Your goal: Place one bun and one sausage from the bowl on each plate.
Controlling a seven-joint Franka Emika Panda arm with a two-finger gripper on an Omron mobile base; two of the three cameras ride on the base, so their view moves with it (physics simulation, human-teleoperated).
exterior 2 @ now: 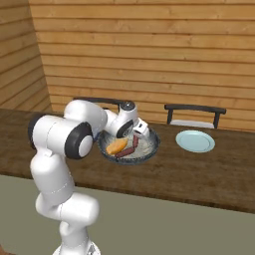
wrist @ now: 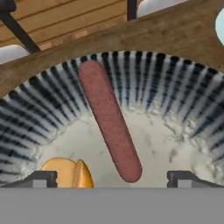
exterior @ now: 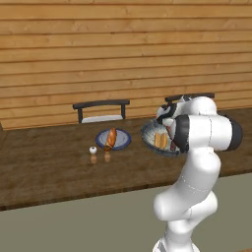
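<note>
Even, bright rendered light, faint soft shadows, no glare; coarse and slightly blurred, the hand view blurriest

Bun (wrist: 68, 173) (bottom edge) cut off

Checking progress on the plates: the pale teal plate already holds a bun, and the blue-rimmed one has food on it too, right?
Not quite. The pale teal plate holds nothing yet, as the right base view shows. The blue-rimmed plate does have food on it, seen in the left base view.
</note>
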